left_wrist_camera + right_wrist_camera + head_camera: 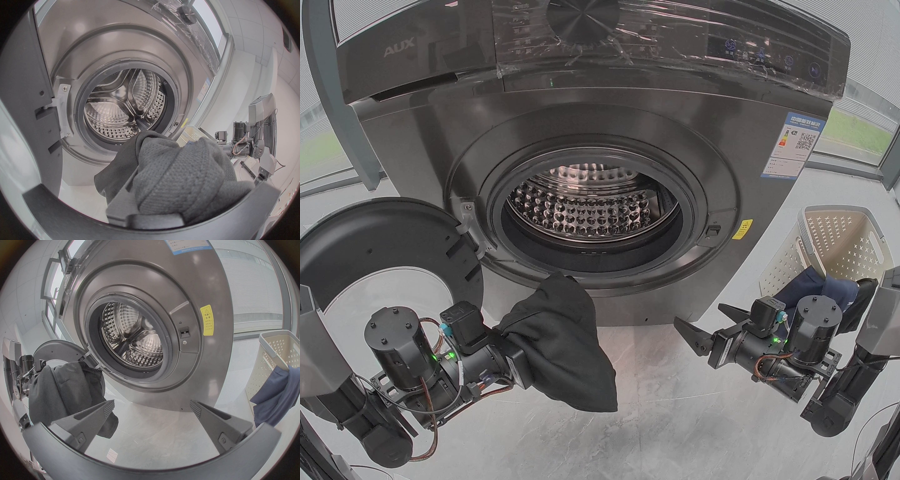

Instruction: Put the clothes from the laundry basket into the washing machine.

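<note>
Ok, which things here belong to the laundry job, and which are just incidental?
Job: black knit garment; cream perforated plastic laundry basket; dark blue garment draped over its rim; grey steel washing machine, round door open.
Incidental: yellow sticker; blue-white label; clear plastic film.

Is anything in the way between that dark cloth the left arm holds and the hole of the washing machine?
Nothing visible does. The door is swung wide to the robot's left, the washing machine's round opening is unobstructed, and the dark cloth hangs just before its lower rim.
</note>
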Motion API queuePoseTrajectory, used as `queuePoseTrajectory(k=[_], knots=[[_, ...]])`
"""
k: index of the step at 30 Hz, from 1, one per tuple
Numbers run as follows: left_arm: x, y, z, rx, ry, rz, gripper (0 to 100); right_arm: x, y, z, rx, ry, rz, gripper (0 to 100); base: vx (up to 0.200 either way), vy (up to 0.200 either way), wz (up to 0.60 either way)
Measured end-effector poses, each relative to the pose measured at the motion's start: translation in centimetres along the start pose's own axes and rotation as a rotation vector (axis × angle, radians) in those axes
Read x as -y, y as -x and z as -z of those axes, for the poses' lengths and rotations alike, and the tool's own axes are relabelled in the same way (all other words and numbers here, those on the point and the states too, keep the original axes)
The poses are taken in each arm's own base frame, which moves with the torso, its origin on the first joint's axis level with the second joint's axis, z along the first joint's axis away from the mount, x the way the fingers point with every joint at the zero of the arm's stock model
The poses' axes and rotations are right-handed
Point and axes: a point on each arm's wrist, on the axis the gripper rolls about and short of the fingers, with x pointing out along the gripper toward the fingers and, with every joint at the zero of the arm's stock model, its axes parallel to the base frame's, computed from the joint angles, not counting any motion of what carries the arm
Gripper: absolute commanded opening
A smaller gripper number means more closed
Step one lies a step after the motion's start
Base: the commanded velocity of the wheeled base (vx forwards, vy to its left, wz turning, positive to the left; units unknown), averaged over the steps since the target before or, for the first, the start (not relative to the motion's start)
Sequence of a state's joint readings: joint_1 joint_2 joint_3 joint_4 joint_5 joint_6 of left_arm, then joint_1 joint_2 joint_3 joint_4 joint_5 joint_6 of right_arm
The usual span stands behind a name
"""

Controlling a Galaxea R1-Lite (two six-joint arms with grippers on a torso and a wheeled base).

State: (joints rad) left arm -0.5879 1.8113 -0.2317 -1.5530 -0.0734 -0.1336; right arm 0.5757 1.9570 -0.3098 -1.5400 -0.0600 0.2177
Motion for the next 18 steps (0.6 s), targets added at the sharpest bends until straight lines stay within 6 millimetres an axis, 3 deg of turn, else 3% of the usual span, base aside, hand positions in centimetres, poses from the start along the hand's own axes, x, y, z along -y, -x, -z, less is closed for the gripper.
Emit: queuePoseTrajectory(k=[5, 18], knots=[[0.16, 0.05, 0.15, -0.007, 0.0, 0.005, 0, -0.11, 0.01, 0.03, -0.001, 0.0, -0.004, 100, 0.0, 0.0, 0.0], [0.28, -0.04, 0.25, -0.011, 0.001, 0.01, 0, -0.38, 0.0, 0.03, 0.0, 0.001, -0.013, 100, 0.185, 0.0, 0.0]])
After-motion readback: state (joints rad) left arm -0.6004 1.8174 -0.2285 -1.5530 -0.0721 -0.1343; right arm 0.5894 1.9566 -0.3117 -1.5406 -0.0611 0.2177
